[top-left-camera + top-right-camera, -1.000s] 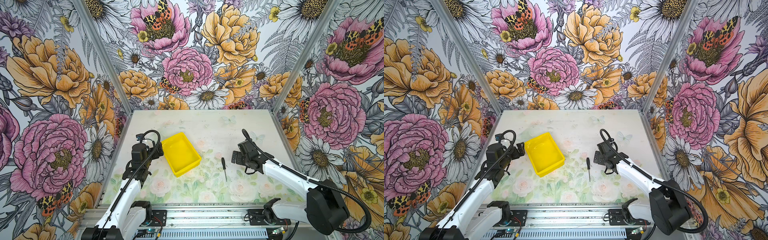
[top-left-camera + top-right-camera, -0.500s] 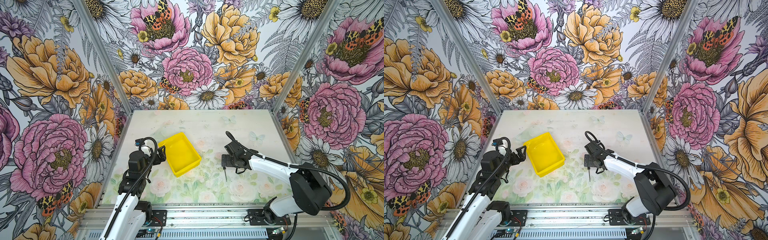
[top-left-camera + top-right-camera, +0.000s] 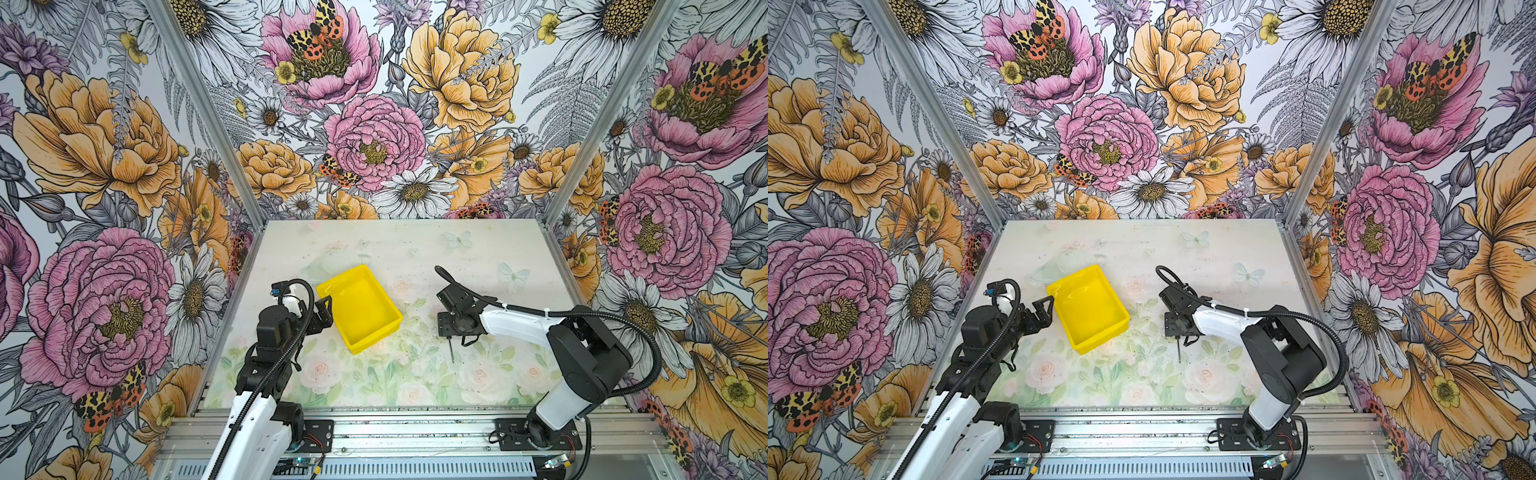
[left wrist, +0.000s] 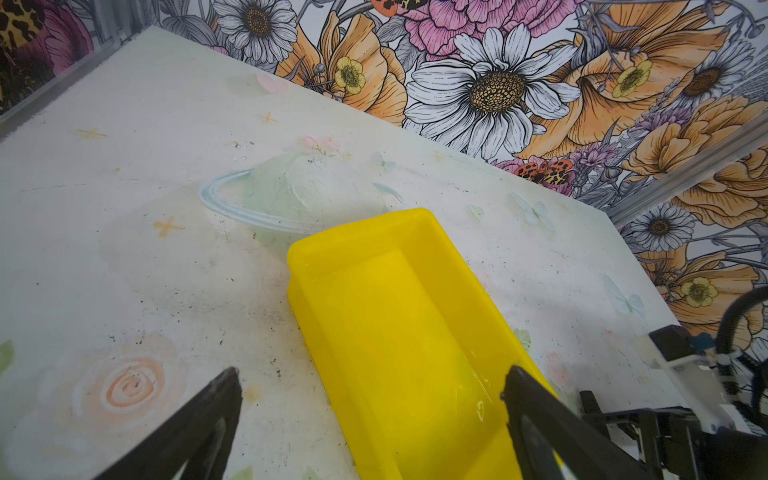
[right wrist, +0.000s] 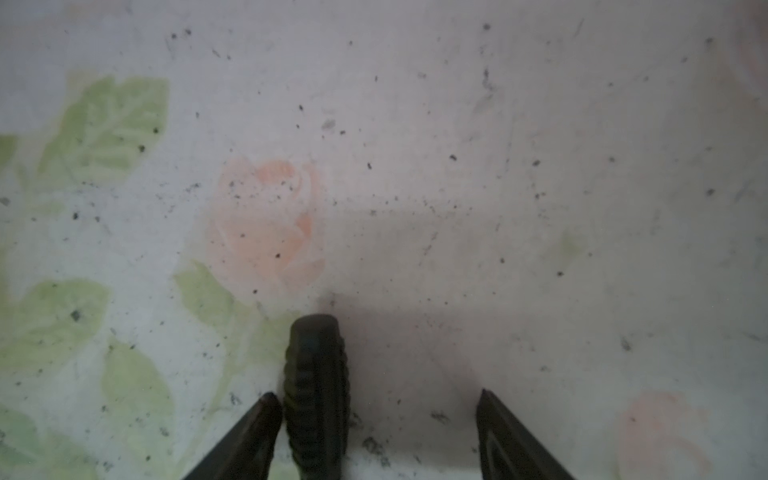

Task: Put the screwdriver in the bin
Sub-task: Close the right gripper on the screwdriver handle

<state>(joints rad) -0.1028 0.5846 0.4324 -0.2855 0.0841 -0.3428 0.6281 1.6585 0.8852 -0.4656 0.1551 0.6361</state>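
Now the right gripper has swung over the screwdriver, its handle between narrowing, still-parted jaws, so a grasp looks imminent, while the left gripper gapes astride the bin wall.

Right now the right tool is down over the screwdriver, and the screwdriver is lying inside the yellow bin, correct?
No. The right tool is down over the screwdriver, but the screwdriver lies on the table, apart from the yellow bin, which holds nothing. Both top views show this.
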